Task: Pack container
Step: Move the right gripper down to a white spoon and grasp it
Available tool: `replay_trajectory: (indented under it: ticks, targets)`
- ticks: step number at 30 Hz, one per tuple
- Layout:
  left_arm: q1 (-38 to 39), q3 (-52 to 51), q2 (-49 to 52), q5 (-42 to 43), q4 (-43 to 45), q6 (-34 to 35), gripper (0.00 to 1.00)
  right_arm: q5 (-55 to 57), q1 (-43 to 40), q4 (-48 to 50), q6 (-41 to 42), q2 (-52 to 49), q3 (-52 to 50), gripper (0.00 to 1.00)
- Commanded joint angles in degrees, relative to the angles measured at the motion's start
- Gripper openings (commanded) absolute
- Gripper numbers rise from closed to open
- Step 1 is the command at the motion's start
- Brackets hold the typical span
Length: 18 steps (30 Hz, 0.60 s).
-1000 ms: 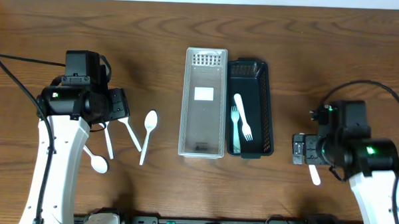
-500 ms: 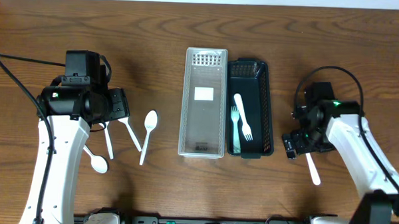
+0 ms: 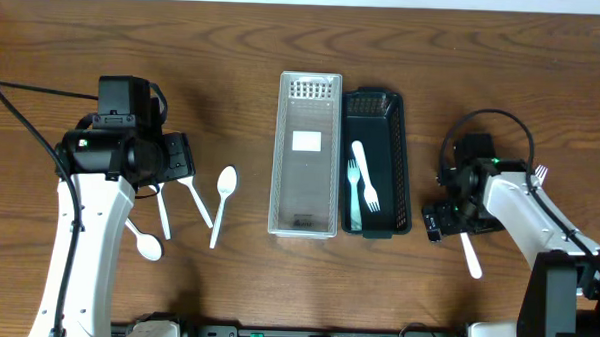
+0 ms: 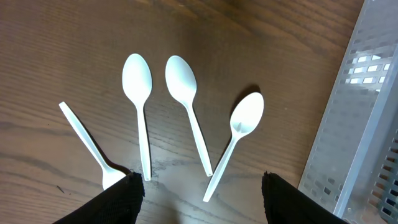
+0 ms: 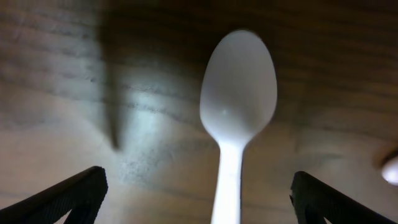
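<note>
Spoons (image 3: 225,183): four left, one right
Forks (image 3: 361,186): two in black basket (image 3: 401,142), one on table at far right
Left gripper (image 4: 205,199): jaws wide
Right gripper (image 5: 202,199): jaws wide, astride spoon (image 5: 238,87)
Edges: basket against clear tray (image 3: 308,109)

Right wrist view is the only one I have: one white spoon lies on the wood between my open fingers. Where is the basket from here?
Observer: The black basket sits between the right gripper and the clear container, apart from the gripper.
Operator: Is anything inside the basket?
Observer: Two forks lie in it, side by side.
Operator: And what waits on the other side?
Observer: Four white spoons lie beside the open left gripper, none of them held.
</note>
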<state>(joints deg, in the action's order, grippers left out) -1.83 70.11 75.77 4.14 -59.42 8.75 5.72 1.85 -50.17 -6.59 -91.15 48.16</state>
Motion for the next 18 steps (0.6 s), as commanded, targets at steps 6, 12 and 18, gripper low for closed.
replay_trajectory:
  ticks: [6, 12, 18]
  targets:
    - [0.0, 1.0, 0.1, 0.0, -0.4, -0.4, 0.64, -3.4, -2.6, 6.7, -0.3, -0.4, -6.5, 0.92]
    - [0.0, 1.0, 0.1, 0.0, -0.8, -0.4, 0.64, -3.4, -2.8, 8.1, 0.4, -0.4, -7.1, 0.87]
    - [0.0, 1.0, 0.1, 0.0, -1.0, -0.4, 0.64, -3.4, -2.8, 8.6, 0.4, -0.4, -7.1, 0.67]
